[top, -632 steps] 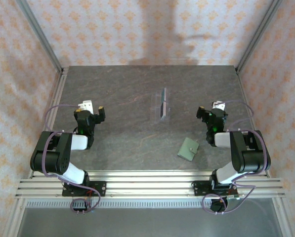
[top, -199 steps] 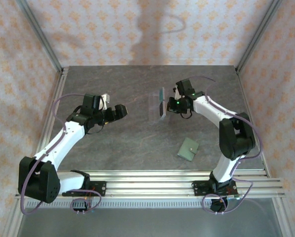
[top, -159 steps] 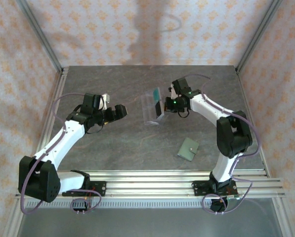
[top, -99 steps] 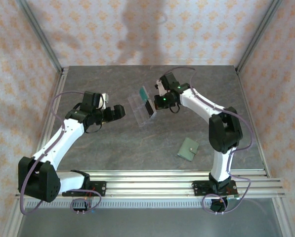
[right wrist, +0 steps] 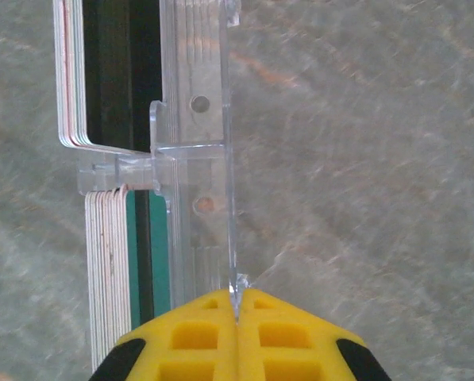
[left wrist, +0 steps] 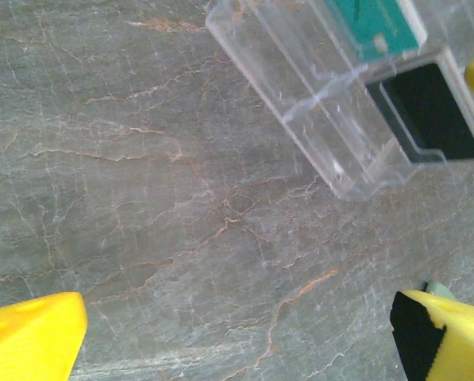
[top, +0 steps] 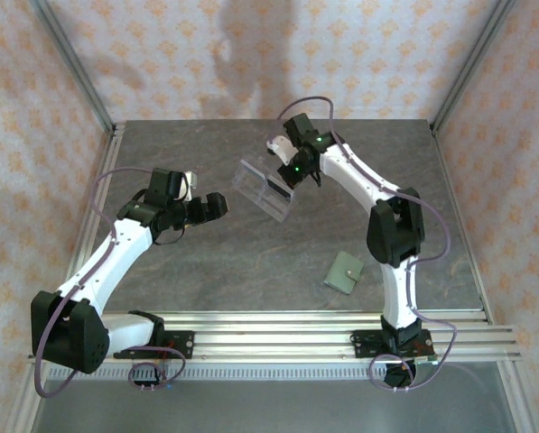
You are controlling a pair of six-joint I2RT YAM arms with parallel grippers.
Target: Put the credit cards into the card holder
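No legible text, brand or number. Credit cards [left wrist: 371, 22] ahead of left jaws: pale mark on teal face, too blurred to read. Clear stand [right wrist: 195, 143] pinched in right jaws: no print.

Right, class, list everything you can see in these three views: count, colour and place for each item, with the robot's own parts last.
credit cards: several, exact count unclear; one teal and one black face showing; slotted in the clear stand.
clear stand: one, transparent, held up over mid-table towards the far side.
card holder: one, sage green, folded shut, lying on the table near the right arm.
table: one, grey stone-look, under everything.
left gripper: one, yellow fingertips, open, left of the stand, holding nothing.
right gripper: one, yellow fingertips, shut on the clear stand's thin wall.
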